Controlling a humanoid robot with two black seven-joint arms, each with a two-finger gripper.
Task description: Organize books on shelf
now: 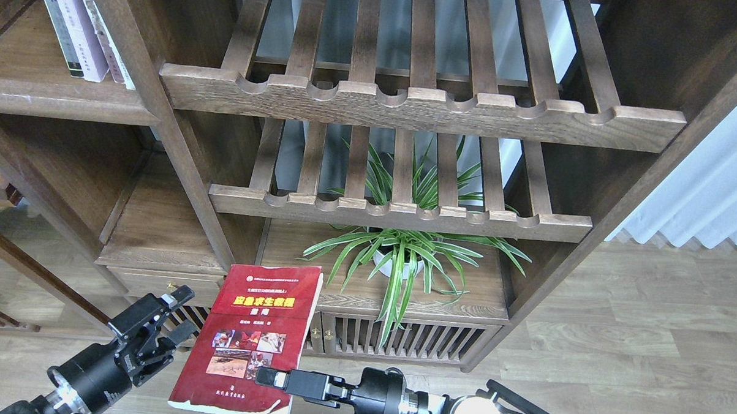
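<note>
A red book (250, 338) with a yellow title and photos hangs cover-up in front of the low cabinet. My right gripper (272, 377) is shut on its lower right corner, one finger lying on the cover. Just left of the book's left edge, my left gripper (176, 317) stands open and clear of it. The shelf (53, 101), a flat dark-brown board with a rounded front edge, is at the upper left. Pale lavender-white books (80, 31) stand upright at its right end.
Two slatted racks with notched front rails (409, 104) (399, 214) fill the middle of the bookcase. A potted spider plant (403, 257) sits on the low cabinet top under them. A small drawer unit (158, 267) is behind the left gripper. Wooden floor lies to the right.
</note>
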